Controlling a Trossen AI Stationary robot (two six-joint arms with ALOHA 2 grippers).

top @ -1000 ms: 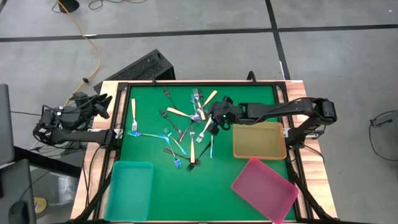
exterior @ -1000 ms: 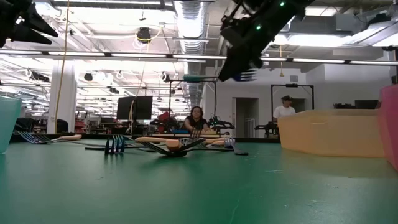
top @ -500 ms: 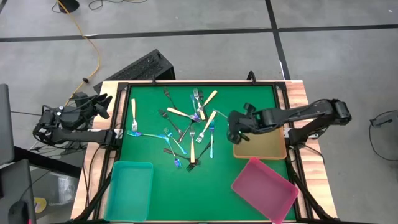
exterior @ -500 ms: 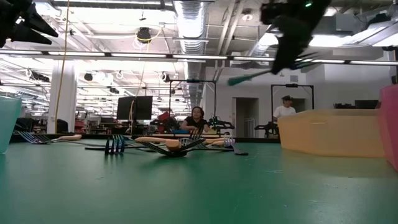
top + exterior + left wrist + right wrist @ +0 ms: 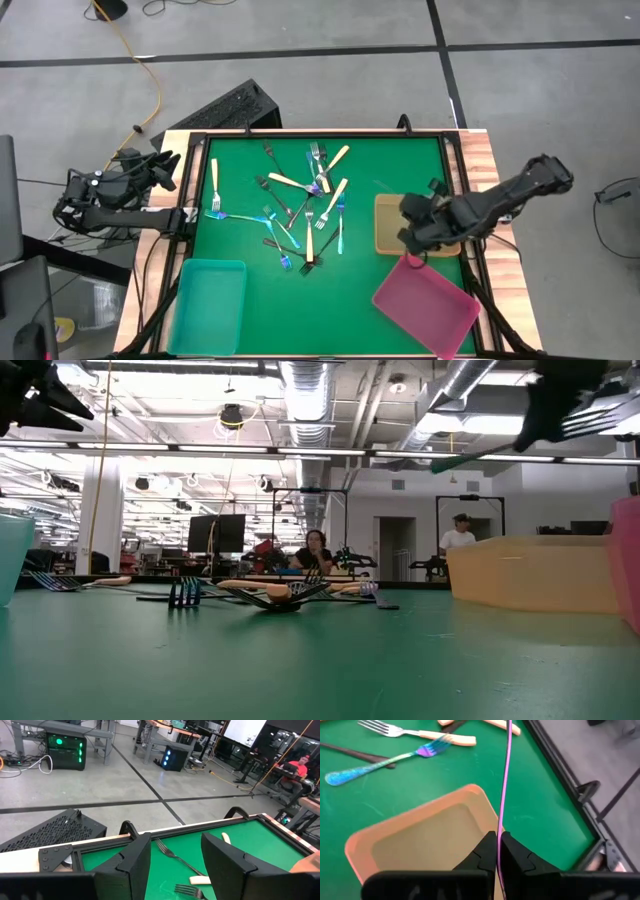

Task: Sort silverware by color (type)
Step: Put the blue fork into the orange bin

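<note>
The right gripper (image 5: 410, 238), at the frame's right, pinches an iridescent fork (image 5: 503, 795) above the tan tray (image 5: 390, 215), handle jutting forward.

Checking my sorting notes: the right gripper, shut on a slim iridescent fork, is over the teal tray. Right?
Not quite. The right gripper, shut on the slim iridescent fork, is over the tan tray, as the high view shows.

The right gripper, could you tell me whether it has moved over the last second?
Yes. In the high view the right gripper, shut on a fork, has travelled from the fork pile to above the tan tray.
</note>
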